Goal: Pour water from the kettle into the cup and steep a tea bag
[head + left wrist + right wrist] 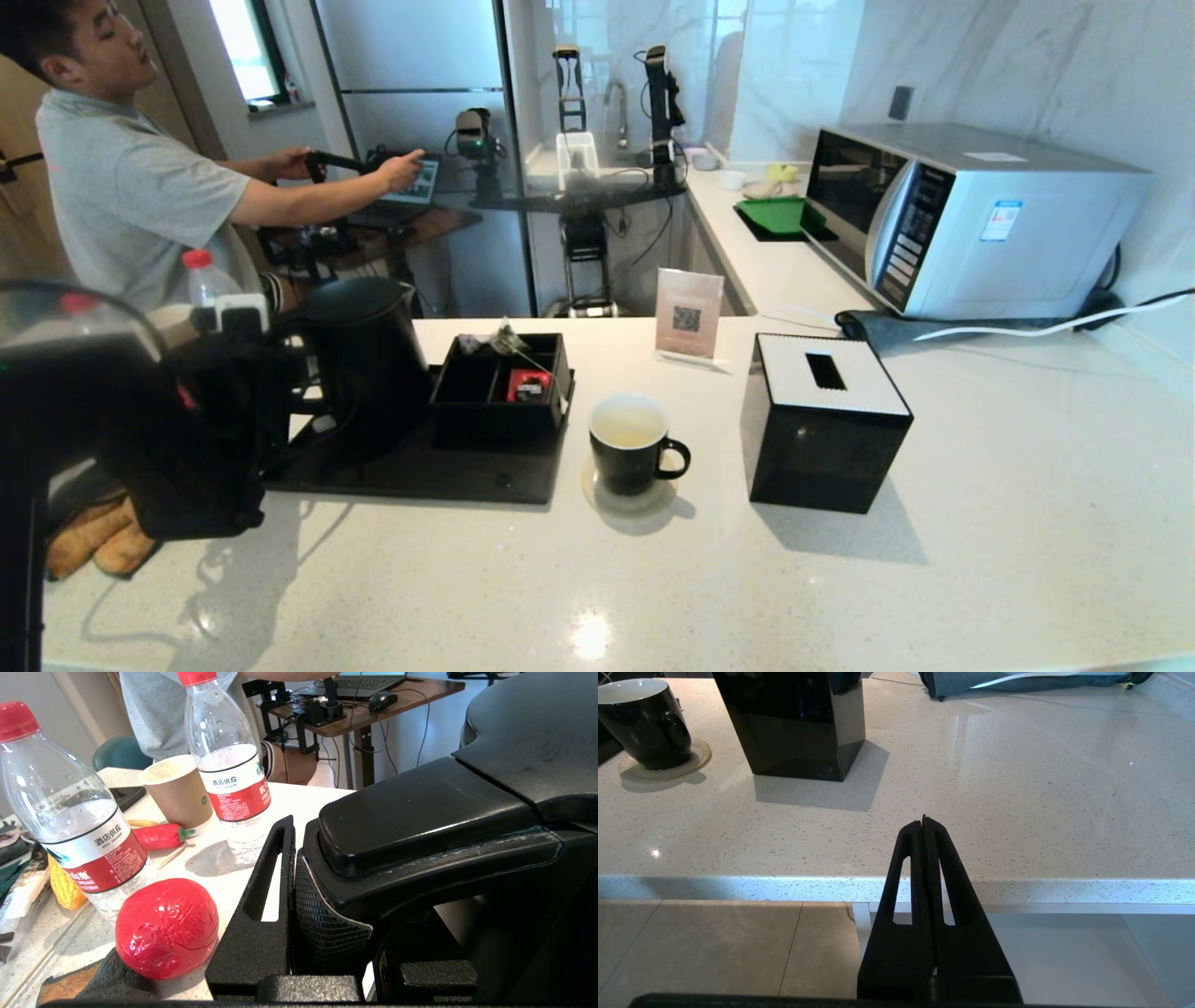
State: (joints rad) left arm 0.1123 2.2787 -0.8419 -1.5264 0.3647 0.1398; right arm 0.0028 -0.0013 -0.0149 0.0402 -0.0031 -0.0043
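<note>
Gripping the loop handle of the kettle [364, 359], the left tool [299, 896] has one finger [261, 905] on the outside of the handle, its mesh pad pressed against the black plastic; the opposite finger is hidden behind the handle, so the clench is seen from one side only. The kettle stands upright on the black tray [439, 471] at the left of the worktop [840, 579], lid shut, just beside a black compartment box [499, 383] that sits on the same tray. A small mesh tea bag [507, 338] rests on the far rim of that box, and a red packet [530, 385] lies in one of its right-hand compartments.

The cup [630, 455] stands on a round coaster [627, 501] just to the right of the tray, ear handle pointing right, with pale yellowish water [627, 427] inside against the white lining. A black tissue box [822, 420] stands to the cup's right, apart from it.

The right tool [923, 826] hangs in front of the near edge of the worktop, over the tiled floor, its two fingers pressed flat together with nothing between them.

Beyond the kettle, the left wrist view shows two red-capped bottles [229, 765], a tan paper cup [177, 793] and a red foil ball [166, 928].
</note>
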